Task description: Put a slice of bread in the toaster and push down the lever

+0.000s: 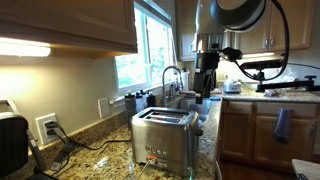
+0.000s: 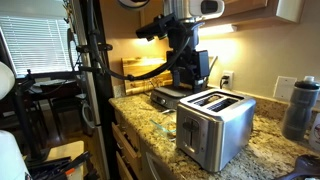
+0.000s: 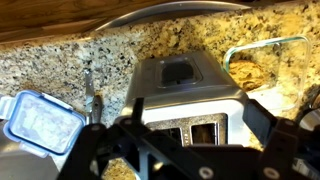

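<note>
The brushed-steel toaster [image 1: 165,135] [image 2: 215,125] stands on the granite counter, two dark slots facing up. In the wrist view the toaster [image 3: 190,85] lies straight below me, its slots between my fingers. My gripper [image 1: 207,78] [image 2: 190,65] [image 3: 172,110] hangs open above and a little behind it, with nothing between the jaws. A tan piece that looks like the slice of bread [image 3: 243,72] lies in a glass dish [image 3: 285,45] beside the toaster, apart from my gripper. The toaster's lever shows.
A clear blue-rimmed lidded container [image 3: 40,120] sits on the toaster's other side. A black appliance [image 1: 10,140], a wall outlet [image 1: 47,127] and a sink faucet [image 1: 170,75] are nearby. A dark bottle [image 2: 300,105] stands past the toaster, and a dark tray [image 2: 165,97] lies under the arm.
</note>
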Robot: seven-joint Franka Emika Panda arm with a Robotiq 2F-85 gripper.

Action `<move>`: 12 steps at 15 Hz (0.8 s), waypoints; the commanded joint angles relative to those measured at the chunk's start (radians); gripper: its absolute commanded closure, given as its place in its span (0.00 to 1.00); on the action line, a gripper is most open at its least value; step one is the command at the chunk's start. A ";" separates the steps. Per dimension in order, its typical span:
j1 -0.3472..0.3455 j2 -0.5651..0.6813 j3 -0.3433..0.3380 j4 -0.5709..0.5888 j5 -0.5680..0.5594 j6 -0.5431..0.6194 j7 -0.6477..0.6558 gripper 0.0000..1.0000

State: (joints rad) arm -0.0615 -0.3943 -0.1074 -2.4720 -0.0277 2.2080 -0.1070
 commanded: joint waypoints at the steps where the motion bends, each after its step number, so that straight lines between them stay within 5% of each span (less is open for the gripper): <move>1: -0.019 -0.105 0.000 -0.100 -0.013 0.032 -0.001 0.00; 2: -0.020 -0.115 -0.001 -0.110 -0.011 0.032 -0.003 0.05; 3: -0.020 -0.126 -0.002 -0.124 -0.008 0.039 -0.003 0.28; 5: -0.023 -0.137 -0.001 -0.150 -0.010 0.062 0.003 0.33; 12: -0.015 -0.100 -0.008 -0.240 0.012 0.257 0.005 0.80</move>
State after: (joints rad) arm -0.0699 -0.4773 -0.1118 -2.6458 -0.0251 2.3657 -0.1055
